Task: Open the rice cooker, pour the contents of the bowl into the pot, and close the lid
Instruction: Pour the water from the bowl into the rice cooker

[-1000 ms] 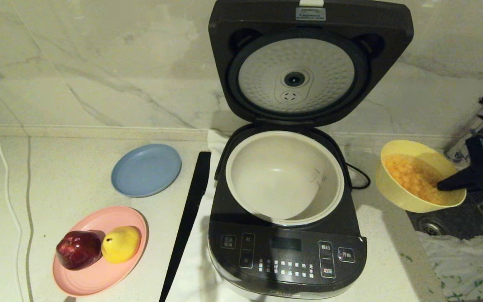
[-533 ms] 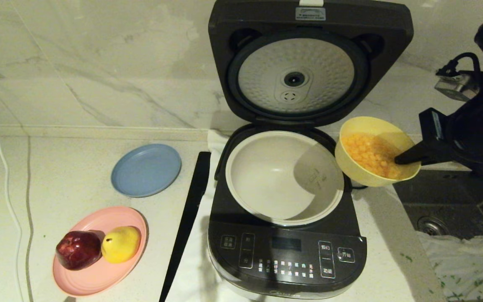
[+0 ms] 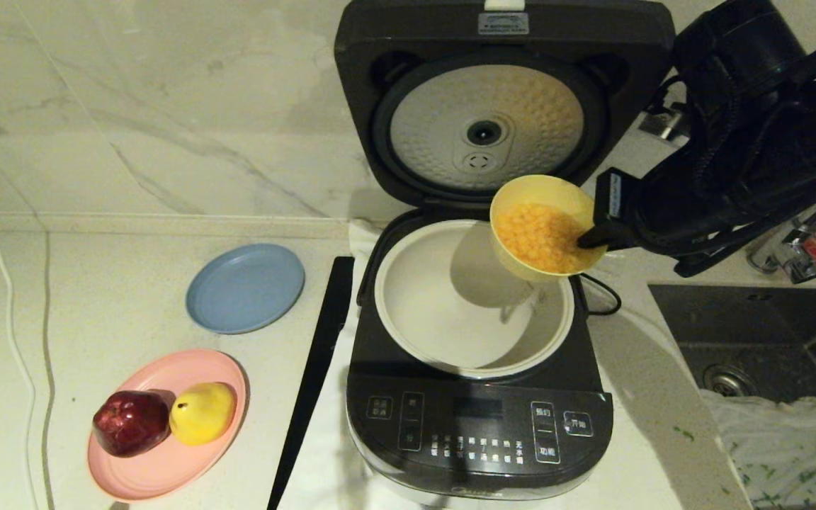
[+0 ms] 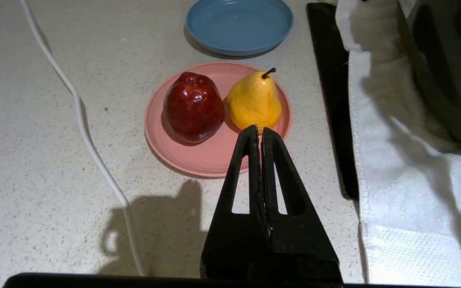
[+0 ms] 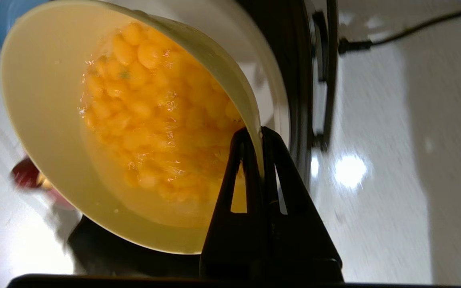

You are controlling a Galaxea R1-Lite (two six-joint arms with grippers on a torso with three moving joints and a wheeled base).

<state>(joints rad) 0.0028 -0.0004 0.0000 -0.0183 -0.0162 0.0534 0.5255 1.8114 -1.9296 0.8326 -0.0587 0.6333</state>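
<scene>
Item: rice cooker [image 3: 479, 397], centre of the bench [image 3: 96, 297]. Lid [image 3: 500, 92] upright at the far side; pot [image 3: 415, 297] exposed and bare.

Item: bowl [image 3: 542, 227], held above the pot's far-right rim and tilted left. Contents [image 3: 539, 237] are wet, glistening kernels, none spilled.

Item: right gripper [image 5: 256, 160], jaws clamped on the bowl's right-hand rim, one inside and one outside.

Item: left gripper [image 4: 260, 136], jaws together on nothing, parked over the near-left bench by the pink plate [image 4: 210, 160].

Hazards for you to note:
- Thin rim pinch: the load's weight may twist the bowl in the jaws as you tip.
- Bowl sits near the pot's edge: a quick pour could send kernels or liquid onto the cooker's surround or the white cloth [image 4: 394, 160].
- Lid close behind: raising the bowl risks a knock.
</scene>
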